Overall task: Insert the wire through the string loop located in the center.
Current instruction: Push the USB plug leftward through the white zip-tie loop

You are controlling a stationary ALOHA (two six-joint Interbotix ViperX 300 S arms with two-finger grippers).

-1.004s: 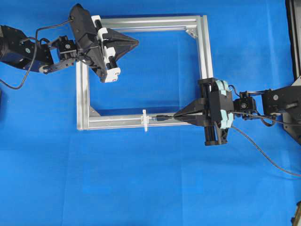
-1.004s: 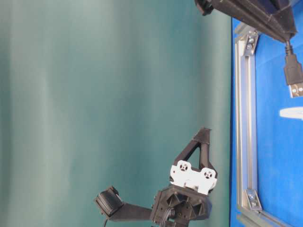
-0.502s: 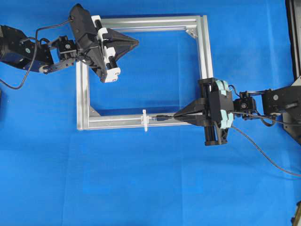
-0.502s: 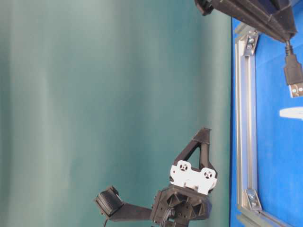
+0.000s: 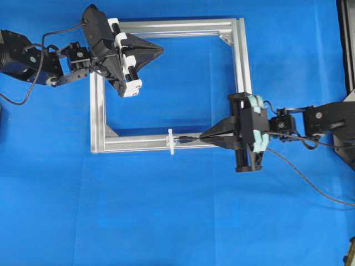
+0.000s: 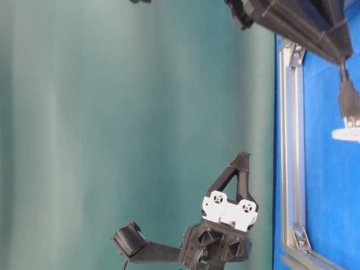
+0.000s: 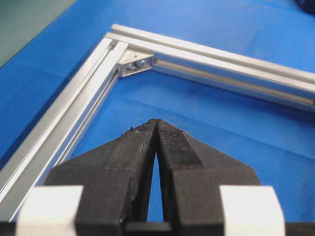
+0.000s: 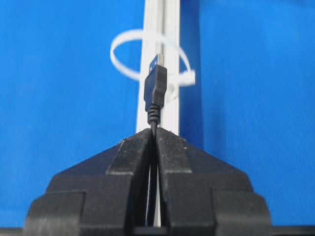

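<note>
My right gripper is shut on the wire, a thin black cable whose metal-tipped plug sticks out past the fingertips. The plug tip sits right at the string loop, a small white tie standing across the near bar of the silver frame. In the table-level view the plug hangs just above the white loop. My left gripper hovers shut and empty over the frame's far left corner.
The square aluminium frame lies on a blue mat. The wire's slack trails off to the right behind the right arm. A green backdrop fills the table-level view.
My right gripper has moved left along the near bar, carrying the plug up to the string loop. The left arm has not moved.
</note>
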